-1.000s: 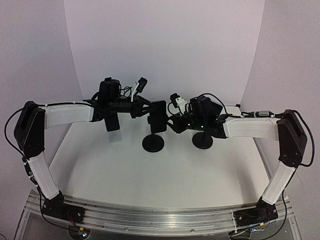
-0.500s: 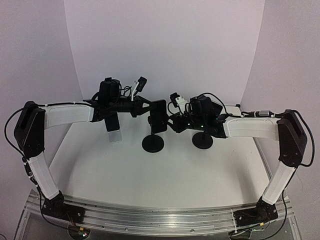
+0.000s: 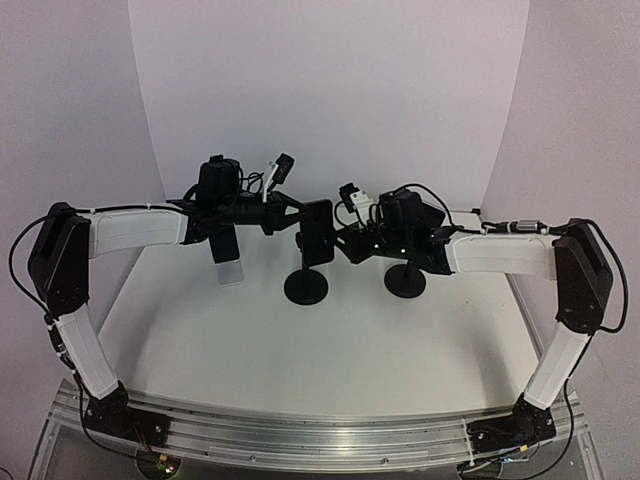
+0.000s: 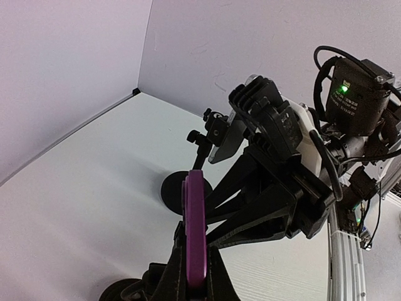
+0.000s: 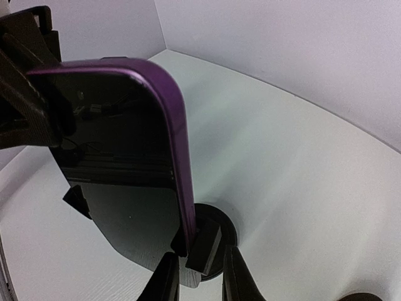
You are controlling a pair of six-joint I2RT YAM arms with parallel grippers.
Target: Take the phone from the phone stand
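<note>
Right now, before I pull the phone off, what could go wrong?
1. The left gripper holds the phone only near one edge; it may twist or slip when pulled.
2. The phone's foot sits in the clamp; the right gripper straddles the clamp, but a firm hold is not evident, so the stand may tip or lift.
3. The second stand sits under the right arm and could get knocked.

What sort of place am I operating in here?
Probably a lab robot test cell: a bare white table, a plain white backdrop wrapped around it, and an aluminium mounting rail along its near edge.
</note>
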